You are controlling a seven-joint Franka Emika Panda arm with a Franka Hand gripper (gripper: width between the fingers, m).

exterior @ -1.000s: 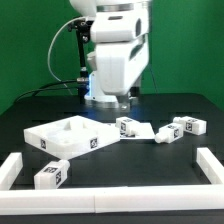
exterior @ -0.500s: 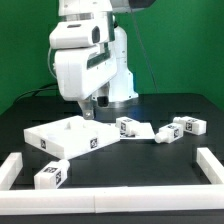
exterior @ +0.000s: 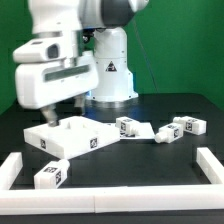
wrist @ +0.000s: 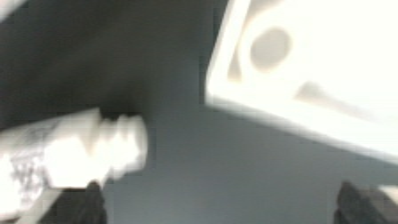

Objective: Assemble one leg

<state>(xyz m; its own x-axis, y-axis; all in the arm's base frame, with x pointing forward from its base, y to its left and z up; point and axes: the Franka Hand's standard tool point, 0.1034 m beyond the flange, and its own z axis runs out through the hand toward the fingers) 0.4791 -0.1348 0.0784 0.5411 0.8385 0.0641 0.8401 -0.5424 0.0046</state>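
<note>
My gripper (exterior: 49, 113) hangs at the exterior view's left, just above the left corner of the white panel (exterior: 72, 137), touching nothing; that part of the frame is blurred. In the wrist view the two dark fingertips (wrist: 80, 205) sit far apart with only dark table (wrist: 214, 130) between them, so it is spread wide and holds nothing. That view also shows a panel corner with a round hole (wrist: 267, 45) and a white tagged piece (wrist: 71, 150) beside it, probably a leg, too smeared to be sure. In the exterior view the nearest leg (exterior: 52, 175) lies on the table in front of the panel, near the left border bar (exterior: 10, 170). A second leg (exterior: 128, 127) lies just beside the panel's right corner. Two more legs (exterior: 170, 133) (exterior: 190, 125) lie close together further right, well apart from me
</note>
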